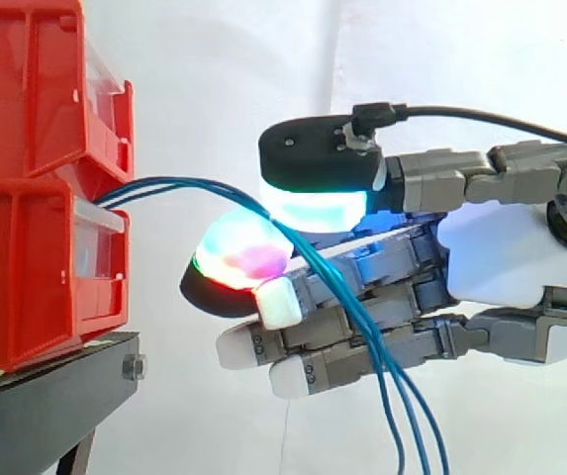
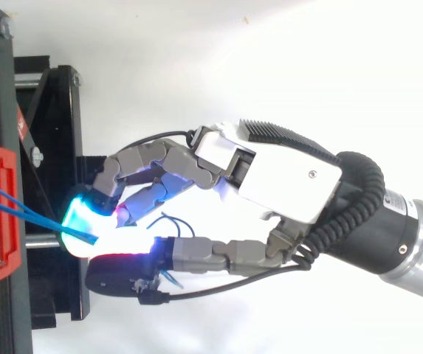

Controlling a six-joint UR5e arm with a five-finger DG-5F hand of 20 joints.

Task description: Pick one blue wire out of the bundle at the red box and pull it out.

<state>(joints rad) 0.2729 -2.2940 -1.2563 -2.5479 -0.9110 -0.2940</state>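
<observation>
Side view: stacked red bins (image 1: pixel 26 198) sit on a black stand (image 1: pixel 46 396) at the left edge. A bundle of blue wires (image 1: pixel 179 183) leaves the gap between the two bins, arcs right and drops across the hand's lower fingers, running out of the bottom edge. Right of the bins, the hand (image 1: pixel 501 257) reaches in level, fingers aimed at them. Its cyan-glowing thumb pad (image 1: pixel 318 208) is closed against a green-and-magenta fingertip (image 1: pixel 238 252) with wire pinched between; how many strands lie in the pinch cannot be told.
</observation>
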